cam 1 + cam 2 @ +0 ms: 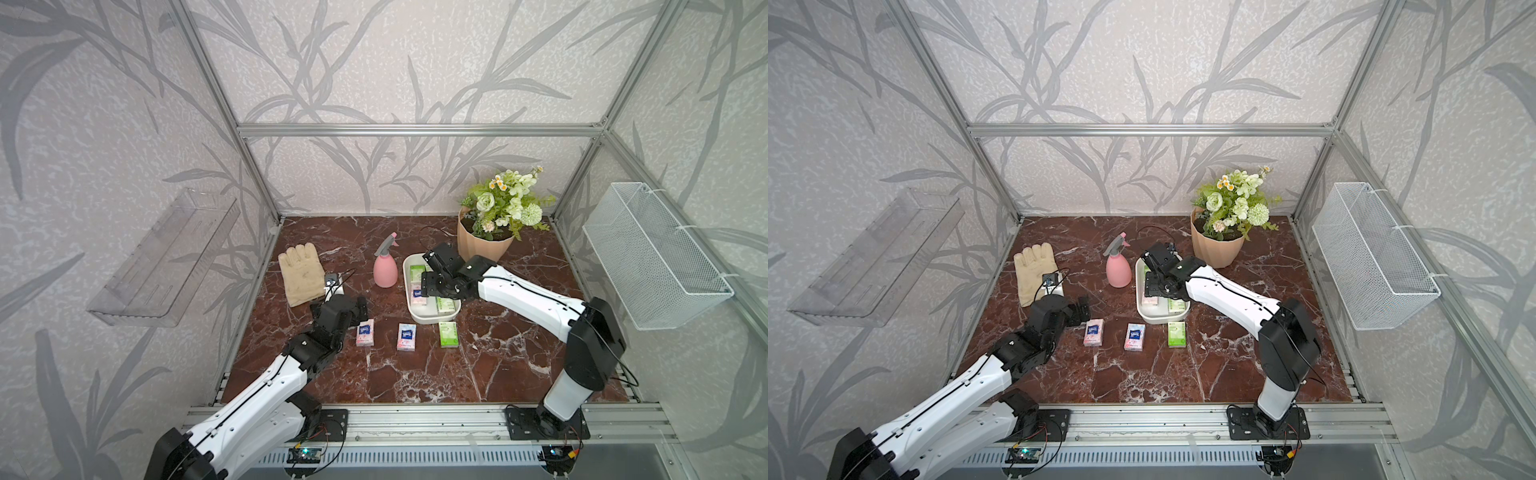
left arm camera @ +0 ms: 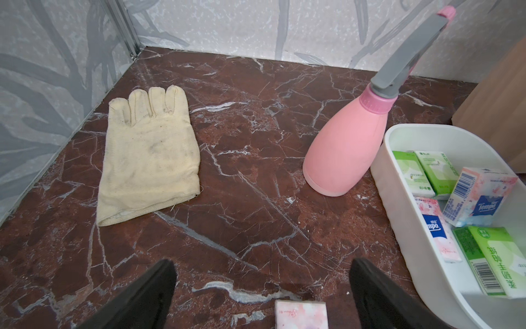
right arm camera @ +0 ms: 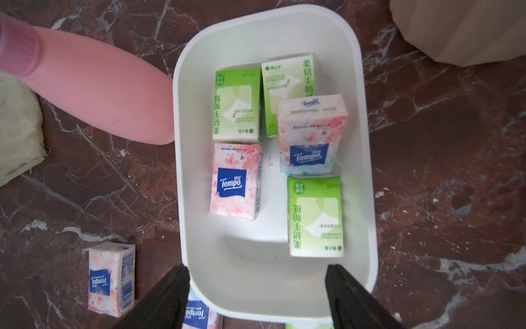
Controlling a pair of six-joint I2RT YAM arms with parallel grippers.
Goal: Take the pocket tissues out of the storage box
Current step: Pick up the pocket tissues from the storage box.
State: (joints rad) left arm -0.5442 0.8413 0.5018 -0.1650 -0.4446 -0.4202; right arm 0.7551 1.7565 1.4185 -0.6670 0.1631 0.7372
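Both top views: right claw (image 3: 256, 283) hides some pocket tissues (image 1: 416, 274) inside storage box (image 1: 430, 319).

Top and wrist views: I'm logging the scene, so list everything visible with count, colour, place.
storage box: one, white, middle of table
pocket tissues in box: five, three green, two pink floral
pocket tissues on table: three, two pink, one green, row before box
spray bottle: one, pink, left of box
glove: one, cream, table's left
flower pot: one, peach, behind box
clear shelf: one, left wall
wire basket: one, white, right wall
left tool: open, by leftmost loose packet
right tool: open, above box
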